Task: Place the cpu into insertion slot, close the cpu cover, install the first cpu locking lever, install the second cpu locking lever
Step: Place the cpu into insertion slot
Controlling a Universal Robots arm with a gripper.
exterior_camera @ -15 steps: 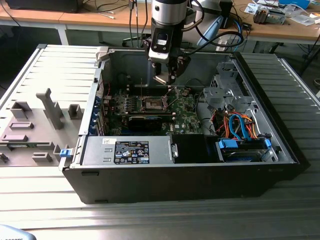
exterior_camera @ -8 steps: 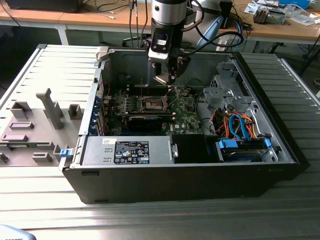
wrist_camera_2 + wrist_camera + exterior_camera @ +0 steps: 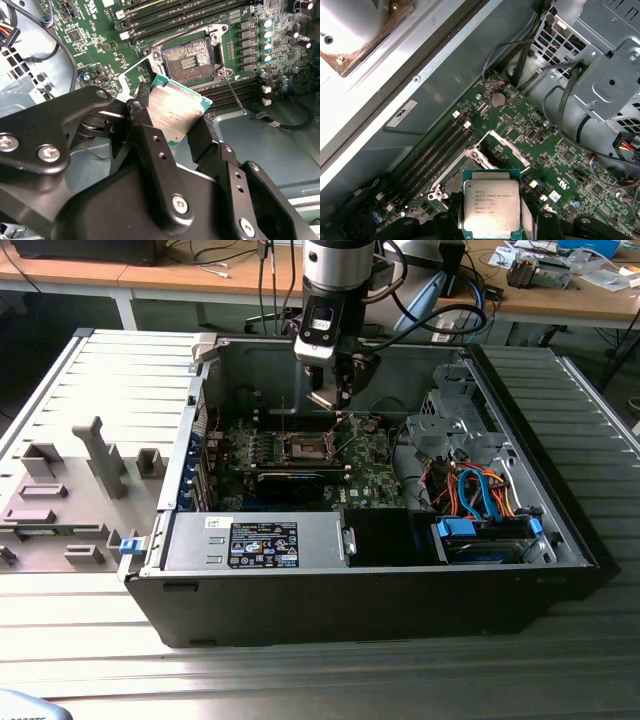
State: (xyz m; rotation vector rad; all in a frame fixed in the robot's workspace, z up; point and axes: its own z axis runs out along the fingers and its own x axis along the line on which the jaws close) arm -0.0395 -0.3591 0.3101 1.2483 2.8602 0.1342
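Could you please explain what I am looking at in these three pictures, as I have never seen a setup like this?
A robot arm's gripper hangs over an opened computer case lying on a ribbed metal table. The exterior view looks on from outside; both wrist views come from cameras riding on the arm. The gripper's two black fingers clamp the cpu, a flat silver chip, above the green motherboard. Nearby is the insertion slot, uncovered, with the cpu cover swung open.
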